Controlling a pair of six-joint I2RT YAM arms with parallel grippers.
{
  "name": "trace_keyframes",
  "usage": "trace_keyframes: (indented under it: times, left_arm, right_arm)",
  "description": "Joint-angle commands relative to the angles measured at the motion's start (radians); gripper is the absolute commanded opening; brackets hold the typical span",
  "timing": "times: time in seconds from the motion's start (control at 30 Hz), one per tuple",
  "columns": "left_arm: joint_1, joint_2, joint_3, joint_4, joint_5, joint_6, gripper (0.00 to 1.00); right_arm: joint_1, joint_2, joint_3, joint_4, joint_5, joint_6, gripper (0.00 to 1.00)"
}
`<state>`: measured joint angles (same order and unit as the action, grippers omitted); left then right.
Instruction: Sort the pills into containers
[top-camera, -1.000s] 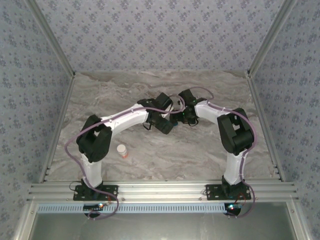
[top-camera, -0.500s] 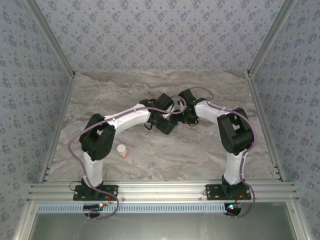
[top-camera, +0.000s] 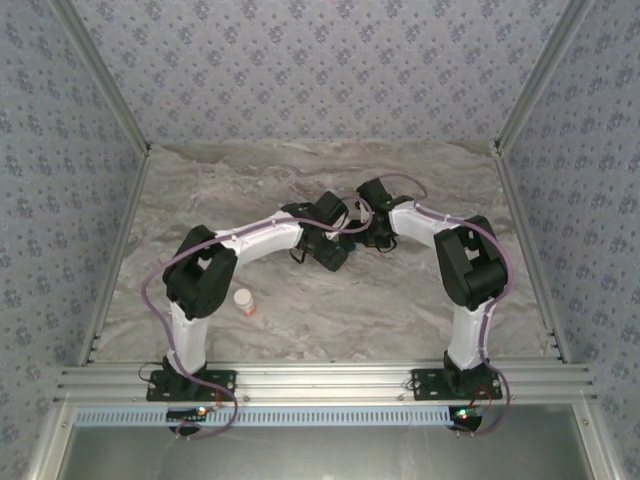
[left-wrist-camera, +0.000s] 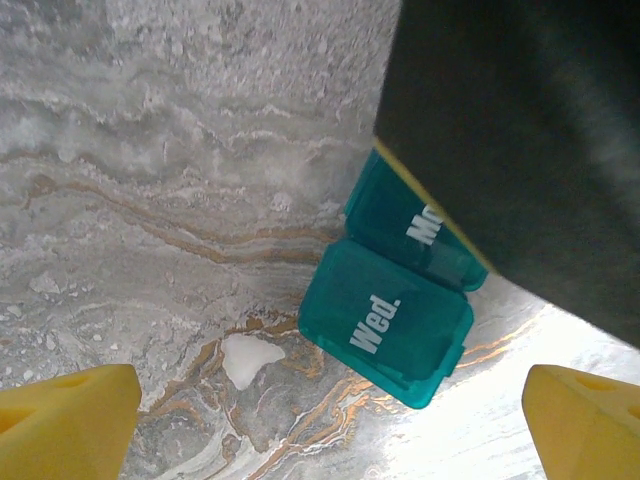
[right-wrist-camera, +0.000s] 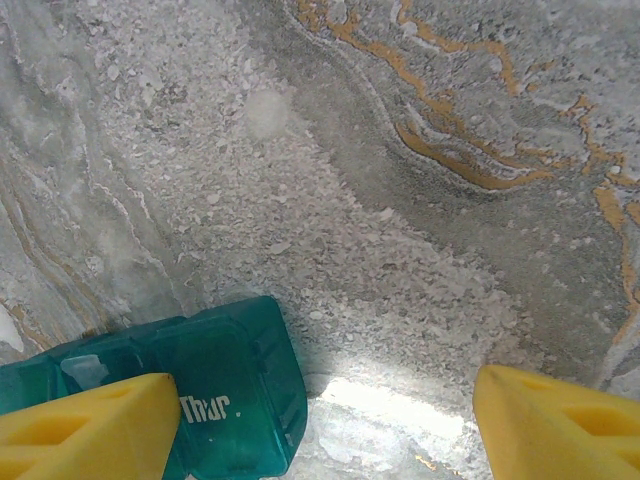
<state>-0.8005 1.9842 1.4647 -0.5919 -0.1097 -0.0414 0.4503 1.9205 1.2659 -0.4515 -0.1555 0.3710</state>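
Nearest my bases, one amber bottle (top-camera: 243, 301) with a white cap stands on the marble table (top-camera: 400, 320), just beside my left arm; farther out, mid-table, both my wrists meet over the one teal pill box (left-wrist-camera: 392, 305); my left gripper (left-wrist-camera: 320, 435) is spread wide and pinches nothing; the box lies ahead of it, between the lines of the two fingers, its long axis running up and to the right beneath a dark body that crosses above it; my right gripper (right-wrist-camera: 320, 430) is spread too and empty, one fingertip (right-wrist-camera: 95, 430) right at the box's Thur. end while the rest of the box trails off sideways; I judge the right arm the nearer; three lids read Wed., Mo and Thur.; pills I count none for certain, though a pale fleck (left-wrist-camera: 250, 357) beside the Wed. lid may be one or only stone.
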Motion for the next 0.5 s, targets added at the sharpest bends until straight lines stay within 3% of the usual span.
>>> trace_keyframes:
  times: [0.0, 0.47]
  left_arm:
    - [-0.004, 0.011, -0.014, 0.013, -0.034, 0.009, 0.98]
    - [0.035, -0.009, 0.014, 0.017, -0.065, 0.004, 0.98]
  right_arm:
    - [-0.001, 0.040, -0.014, -0.031, 0.020, 0.009, 0.80]
    - [-0.004, 0.045, -0.015, -0.035, 0.026, 0.004, 0.80]
